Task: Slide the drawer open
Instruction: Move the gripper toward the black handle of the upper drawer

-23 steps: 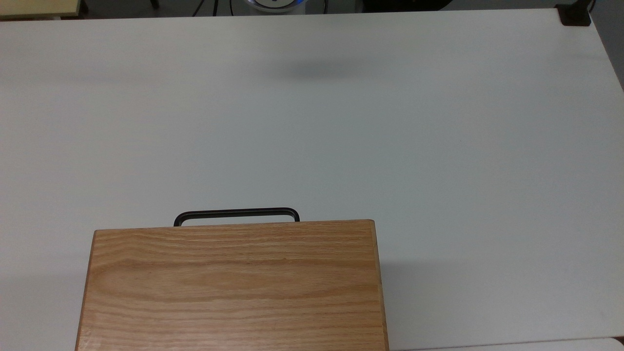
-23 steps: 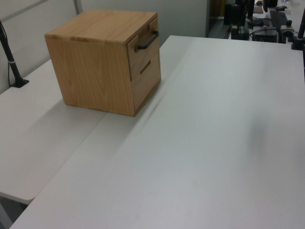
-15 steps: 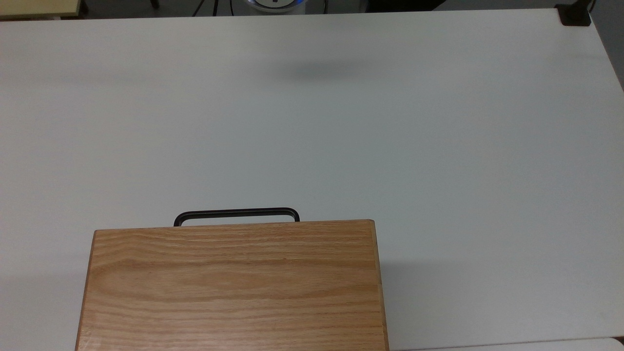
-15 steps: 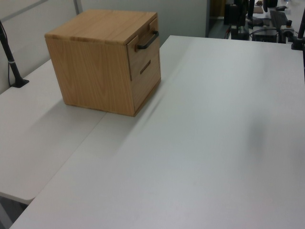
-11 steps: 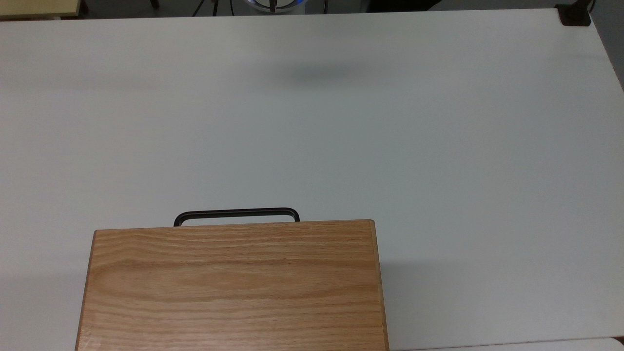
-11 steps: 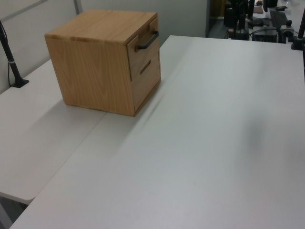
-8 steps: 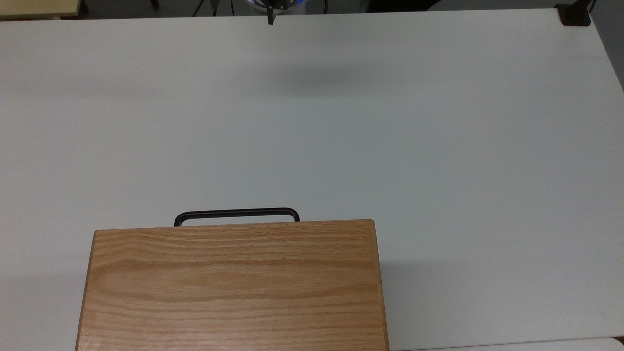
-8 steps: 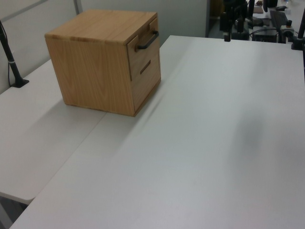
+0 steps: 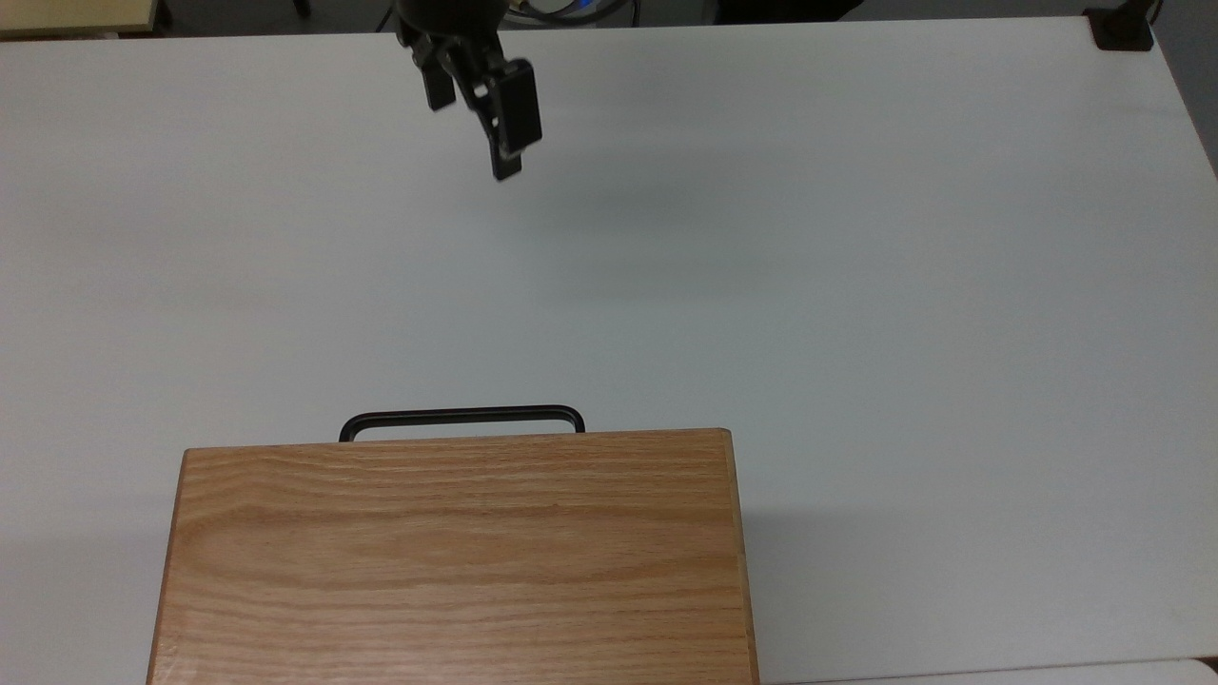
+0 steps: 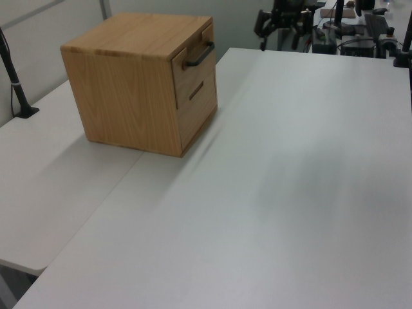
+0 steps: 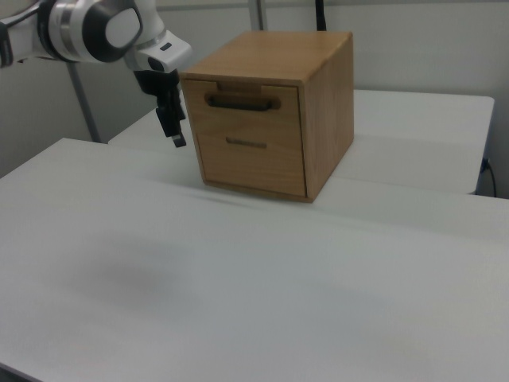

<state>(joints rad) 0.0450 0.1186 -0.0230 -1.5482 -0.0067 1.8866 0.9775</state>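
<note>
The hand [image 9: 473, 119] has come in over the worktop [image 9: 856, 285], fingers spread, well apart from the shut drawer [image 11: 242, 103].

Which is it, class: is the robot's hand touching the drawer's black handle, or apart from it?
Apart. In the top view the hand hangs near the table's far edge, with a wide stretch of bare white table between it and the handle.
</note>
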